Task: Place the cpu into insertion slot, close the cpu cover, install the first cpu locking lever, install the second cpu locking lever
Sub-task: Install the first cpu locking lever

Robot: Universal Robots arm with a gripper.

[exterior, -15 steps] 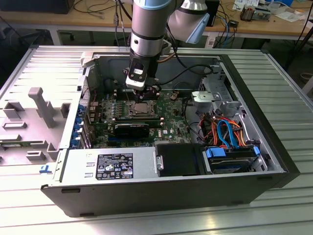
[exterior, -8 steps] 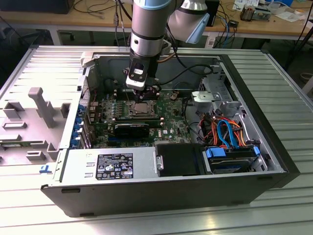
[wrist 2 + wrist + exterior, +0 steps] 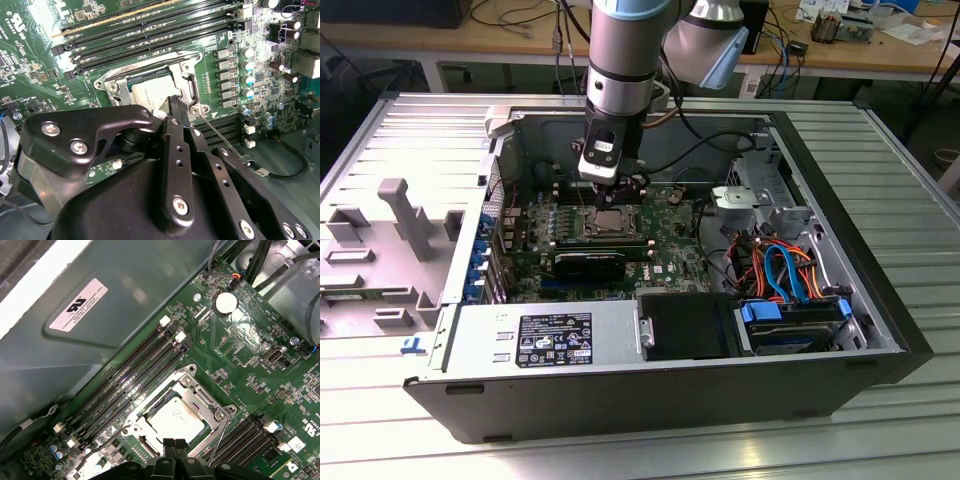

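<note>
While its fingertips sit pressed together with nothing between them, the gripper (image 3: 174, 444) hovers at the edge of the insertion slot (image 3: 131, 429). Just ahead, the cpu (image 3: 175, 415) lies flat under the cpu cover (image 3: 212, 422). A thin locking lever (image 3: 220, 136) slants alongside, apparently unlatched.

The cpu (image 3: 175, 417) sits in the insertion slot (image 3: 612, 222) on the board (image 3: 250, 382), with the cpu cover (image 3: 212, 415) down over its edges. Memory slots (image 3: 135, 375) run alongside. The pincer (image 3: 175, 444) hangs just above the slot's rim. In the exterior view, the power supply (image 3: 545, 335) lies before the board, inside the case (image 3: 650, 400).
</note>
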